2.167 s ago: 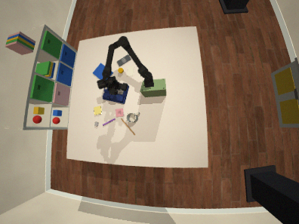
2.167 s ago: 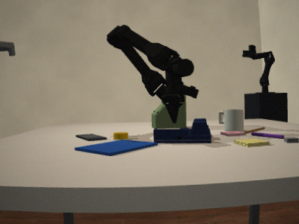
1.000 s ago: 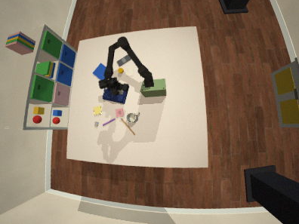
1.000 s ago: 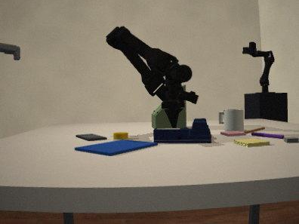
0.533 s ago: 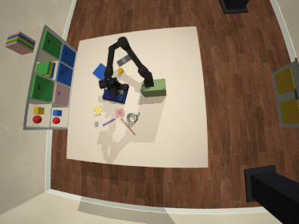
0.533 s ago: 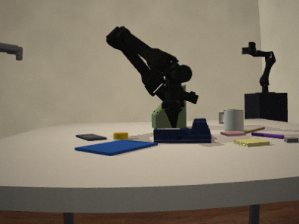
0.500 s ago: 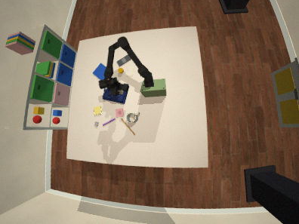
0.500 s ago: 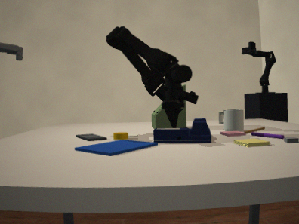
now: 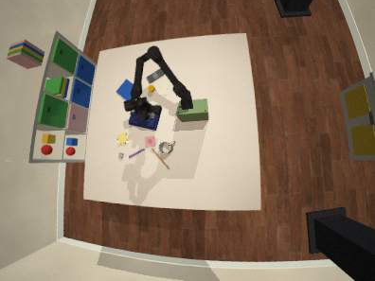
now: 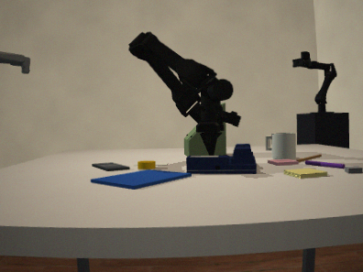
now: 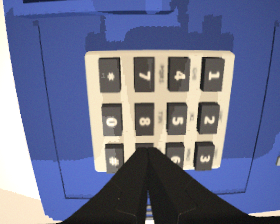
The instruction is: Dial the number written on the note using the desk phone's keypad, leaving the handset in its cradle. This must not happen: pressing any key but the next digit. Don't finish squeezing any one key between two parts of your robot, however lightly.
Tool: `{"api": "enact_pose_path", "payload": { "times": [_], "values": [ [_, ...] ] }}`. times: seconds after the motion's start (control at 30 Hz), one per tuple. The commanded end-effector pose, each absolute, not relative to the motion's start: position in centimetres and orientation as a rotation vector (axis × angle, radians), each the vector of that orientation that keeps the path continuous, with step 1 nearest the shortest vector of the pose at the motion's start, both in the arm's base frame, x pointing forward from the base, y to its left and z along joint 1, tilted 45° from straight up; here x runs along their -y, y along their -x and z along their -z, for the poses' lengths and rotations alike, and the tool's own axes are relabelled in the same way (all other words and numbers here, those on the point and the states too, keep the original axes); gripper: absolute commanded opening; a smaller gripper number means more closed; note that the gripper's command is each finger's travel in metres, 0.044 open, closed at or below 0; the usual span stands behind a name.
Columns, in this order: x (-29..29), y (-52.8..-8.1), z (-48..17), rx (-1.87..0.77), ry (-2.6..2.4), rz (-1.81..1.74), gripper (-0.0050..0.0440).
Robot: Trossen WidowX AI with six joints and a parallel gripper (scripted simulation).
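The gripper (image 11: 149, 160) has its two fingers pressed flat together with nothing between them, so they form a single blunt point; that suits a task where keys must be poked rather than pinched, since one joined tip cannot catch a key from two sides. In the wrist view that tip hangs over the bottom row of the keypad (image 11: 160, 111), covering the key in the second column from the left, directly below the 8. The digits read sideways there, with 1, 2 and 3 running down the right column. Whether the tip is actually pressing the key or only hovering just above it cannot be told. The blue desk phone (image 10: 221, 163) lies on the white table (image 10: 183, 201) just in front of the green block (image 10: 194, 142) on which the arm (image 10: 183, 79) stands, near enough for the arm to fold steeply down onto it. The handset (image 10: 243, 152) appears as a raised hump at the phone's right end in the side view, apparently seated in its cradle, where the task wants it left. Right of the phone in that view stand a mug (image 10: 283, 146), a pink note (image 10: 282, 162) and a yellow pad (image 10: 305, 172); any writing on them is too small to read, so the number to be dialled cannot be judged.
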State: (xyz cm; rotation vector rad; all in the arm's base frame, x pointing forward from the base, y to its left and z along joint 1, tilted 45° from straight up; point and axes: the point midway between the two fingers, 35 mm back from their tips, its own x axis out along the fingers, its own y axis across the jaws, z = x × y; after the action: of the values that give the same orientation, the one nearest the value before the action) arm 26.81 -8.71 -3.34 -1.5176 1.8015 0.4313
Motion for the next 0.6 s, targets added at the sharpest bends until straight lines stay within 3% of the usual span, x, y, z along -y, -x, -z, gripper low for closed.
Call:
{"api": "enact_pose_path", "payload": {
  "times": [0.0,0.57],
  "values": [
    [8.8,-26.7,3.4,-1.806,1.519,-0.437,-0.0050],
    [6.7,-26.8,1.3,-1.806,1.519,-0.437,-0.0050]
  ]
}}
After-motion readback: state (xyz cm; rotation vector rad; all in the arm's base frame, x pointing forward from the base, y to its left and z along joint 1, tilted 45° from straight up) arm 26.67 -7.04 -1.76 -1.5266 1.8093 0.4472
